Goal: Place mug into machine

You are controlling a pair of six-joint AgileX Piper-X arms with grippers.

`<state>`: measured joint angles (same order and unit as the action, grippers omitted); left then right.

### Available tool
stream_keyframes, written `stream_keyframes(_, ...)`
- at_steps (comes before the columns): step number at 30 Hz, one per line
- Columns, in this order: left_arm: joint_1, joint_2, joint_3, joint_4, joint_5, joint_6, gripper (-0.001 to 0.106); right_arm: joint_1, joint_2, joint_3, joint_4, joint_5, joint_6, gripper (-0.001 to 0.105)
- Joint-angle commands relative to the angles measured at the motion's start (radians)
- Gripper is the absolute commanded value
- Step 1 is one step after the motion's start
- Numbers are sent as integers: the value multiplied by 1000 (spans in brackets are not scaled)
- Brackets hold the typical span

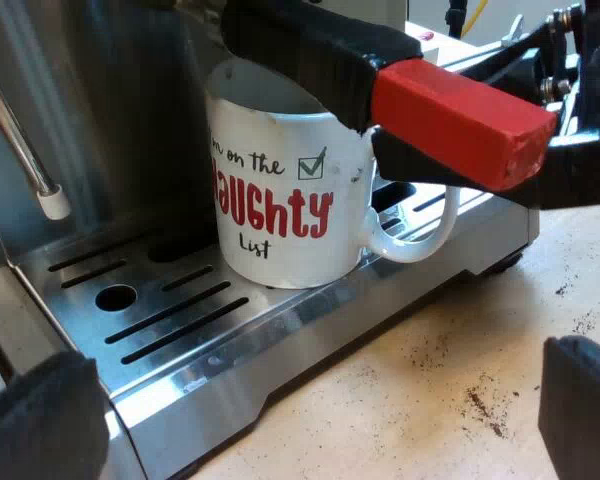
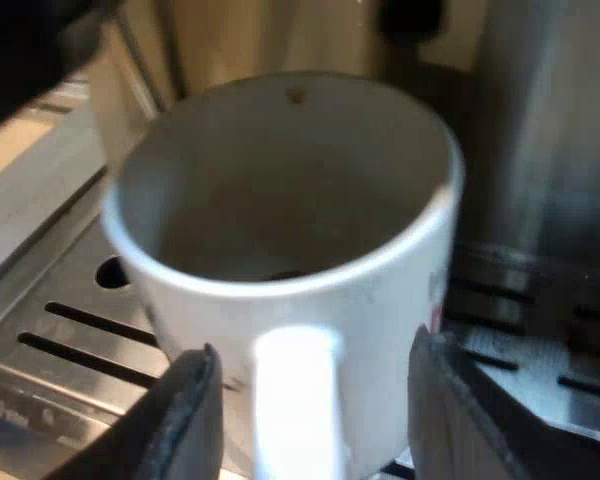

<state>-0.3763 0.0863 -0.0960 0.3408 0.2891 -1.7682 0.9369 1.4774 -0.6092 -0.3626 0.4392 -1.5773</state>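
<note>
Drip tray (image 1: pixel 180 322): one mug (image 1: pixel 280 215) standing, one red-ended handle (image 1: pixel 420 100) above

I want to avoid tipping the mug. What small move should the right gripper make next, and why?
Probably draw the right gripper straight back. The mug already stands on the drip tray under the red-ended holder, and the fingers stand apart from its handle on both sides.

The white mug (image 1: pixel 280 210) bears print on its side. The top line, in black script, reads "m on the"; its first letters curve out of sight. A green-ticked box (image 1: pixel 312 163) follows it. Below that, large red capitals read "AUGHTY", and beneath them is a small black "List".
</note>
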Motion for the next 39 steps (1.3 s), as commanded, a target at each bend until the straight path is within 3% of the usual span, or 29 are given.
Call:
stream_keyframes(1,-5,3,-6,-10,-1,-2,89,0,-8,17,-1,10,56,43)
stream_keyframes(8,-5,3,-6,-10,-1,-2,89,0,61,29,-128,-58,32,43)
stream_keyframes(13,-5,3,-6,-10,-1,-2,89,-6,145,29,-263,-18,24,43)
stream_keyframes(17,-5,3,-6,-10,-1,-2,89,-6,193,12,-313,-2,-45,43)
stream_keyframes(25,-5,3,-6,-10,-1,-2,89,-6,258,-67,-315,9,-53,43)
stream_keyframes(29,-5,3,-6,-10,-1,-2,89,-6,292,-122,-315,9,-91,43)
stream_keyframes(39,-5,3,-6,-10,-1,-2,89,-6,313,-168,-293,55,-104,43)
